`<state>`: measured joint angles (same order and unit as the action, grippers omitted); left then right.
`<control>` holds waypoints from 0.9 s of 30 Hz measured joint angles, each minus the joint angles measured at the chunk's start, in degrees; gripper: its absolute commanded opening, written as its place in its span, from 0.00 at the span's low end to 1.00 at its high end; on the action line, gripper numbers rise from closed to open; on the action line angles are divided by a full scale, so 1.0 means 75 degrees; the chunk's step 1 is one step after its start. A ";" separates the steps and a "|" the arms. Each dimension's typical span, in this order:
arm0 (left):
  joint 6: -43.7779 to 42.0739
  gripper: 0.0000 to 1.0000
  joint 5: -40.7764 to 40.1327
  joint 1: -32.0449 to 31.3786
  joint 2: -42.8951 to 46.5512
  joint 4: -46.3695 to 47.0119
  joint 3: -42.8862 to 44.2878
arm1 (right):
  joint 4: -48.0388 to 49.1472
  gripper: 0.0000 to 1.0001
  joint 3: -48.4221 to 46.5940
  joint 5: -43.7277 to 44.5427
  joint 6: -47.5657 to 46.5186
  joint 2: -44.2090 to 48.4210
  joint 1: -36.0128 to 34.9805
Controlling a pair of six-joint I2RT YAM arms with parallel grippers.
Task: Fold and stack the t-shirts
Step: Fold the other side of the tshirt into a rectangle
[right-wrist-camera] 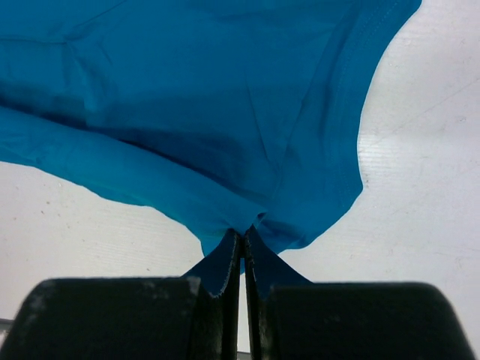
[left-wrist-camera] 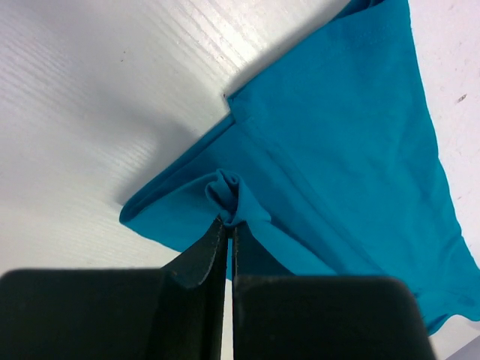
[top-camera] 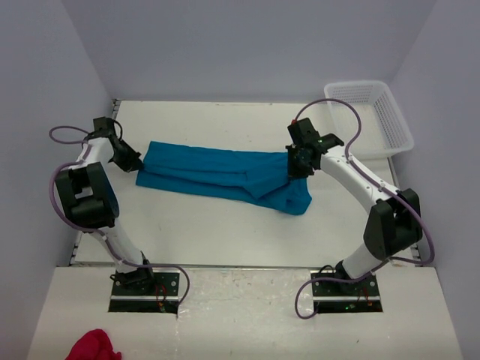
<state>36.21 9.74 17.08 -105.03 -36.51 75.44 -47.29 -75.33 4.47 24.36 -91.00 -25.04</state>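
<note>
Left gripper (left-wrist-camera: 227, 225): nearest the left wrist camera. Its dark fingers (left-wrist-camera: 199, 259) are clenched, with only a thin slit between them, and they pinch a small bunched fold of the t-shirt.
Right gripper (right-wrist-camera: 242, 234): nearest the right wrist camera. Its fingers (right-wrist-camera: 217, 266) are pressed together and nip a narrow point of the same fabric at its lower edge.
T-shirt (top-camera: 225, 174): plain teal-blue with no print. It lies across the middle of the table as a long band, doubled over lengthwise and stretched between the two grippers.
T-shirt, left end: narrow, held at the left gripper near the table's left side. In the left wrist view a dark shadow falls on the table beside the fabric's edge.
T-shirt, right end: wider, held at the right gripper. A rounded flap extends toward the near side.
Table (top-camera: 225, 232): white surface with pale walls on three sides.
Basket (top-camera: 375, 112): white mesh, at the far right corner, well apart from the t-shirt.
Red cloth (top-camera: 94, 346): crumpled at the near left corner of the top view, in front of the left arm's base (top-camera: 144, 285).
Right arm's base (top-camera: 346, 289): bolted at the near edge, with a purple cable looping beside it.
</note>
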 measured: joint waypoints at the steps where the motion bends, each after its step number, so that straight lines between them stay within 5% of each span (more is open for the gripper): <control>1: -0.0003 0.00 -0.0009 -0.0006 -0.0085 0.0000 0.0061 | 0.0000 0.00 -0.0032 0.0003 -0.0006 -0.0061 0.0020; 16: -0.0003 0.01 -0.0067 -0.0184 -0.0833 0.0006 0.0431 | 0.0020 0.00 -0.0221 -0.0163 -0.0181 -0.0580 0.0350; 27: -0.0146 0.52 -0.0493 -0.0303 -0.0676 0.0055 0.0431 | 0.0073 0.00 -0.0341 -0.0289 -0.0207 -0.0976 0.0361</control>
<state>35.11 6.04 14.81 -110.10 -36.10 78.67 -46.74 -77.89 2.31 22.81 -98.32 -22.33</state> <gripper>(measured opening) 0.457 0.007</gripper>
